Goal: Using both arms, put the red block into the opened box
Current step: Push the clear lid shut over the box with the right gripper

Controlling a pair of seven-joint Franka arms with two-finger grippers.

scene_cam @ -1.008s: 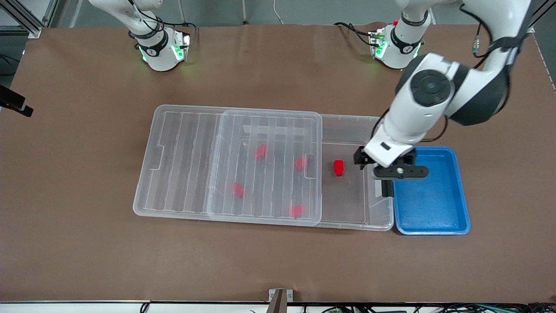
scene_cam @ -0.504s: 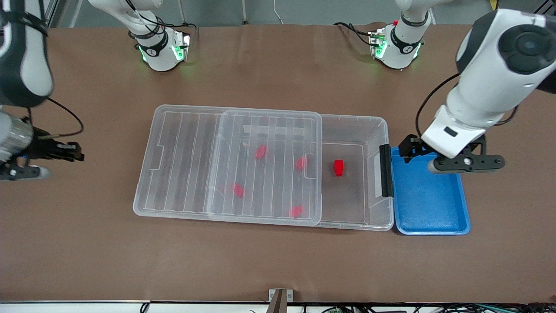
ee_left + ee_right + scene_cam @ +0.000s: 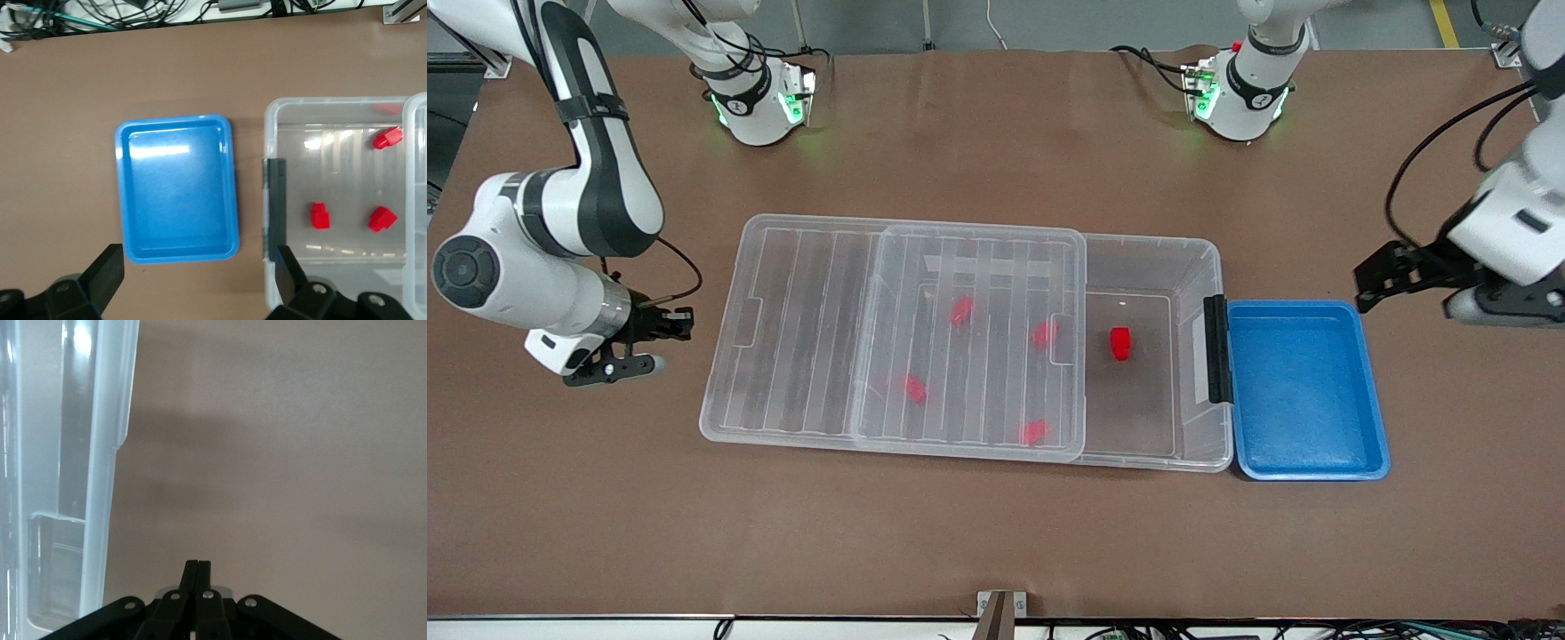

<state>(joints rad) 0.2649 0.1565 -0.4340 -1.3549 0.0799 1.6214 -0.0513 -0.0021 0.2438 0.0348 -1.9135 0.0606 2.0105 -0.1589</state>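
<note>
The red block [image 3: 1120,343] lies on the floor of the clear box [image 3: 1193,246], in its uncovered end beside the black clip [image 3: 1216,348]. The left wrist view shows the red block [image 3: 319,215] too, close to the clip [image 3: 275,200]. A ribbed lid [image 3: 978,238] lies slid toward the right arm's end, with several other red blocks under it. My left gripper [image 3: 1374,277] is open and empty over bare table by the blue tray's corner, its fingers [image 3: 107,273] wide apart. My right gripper [image 3: 680,324] is shut on nothing, just off the lid's short end [image 3: 110,420].
A blue tray [image 3: 1369,462] with nothing in it stands against the box's clip end. Two more red blocks [image 3: 382,219] show near the lid's edge. Both arm bases stand at the table's edge farthest from the front camera.
My left gripper drew away from the box's open end, across the blue tray, toward its own end of the table. My right arm swung into view and its gripper shut beside the lid.
</note>
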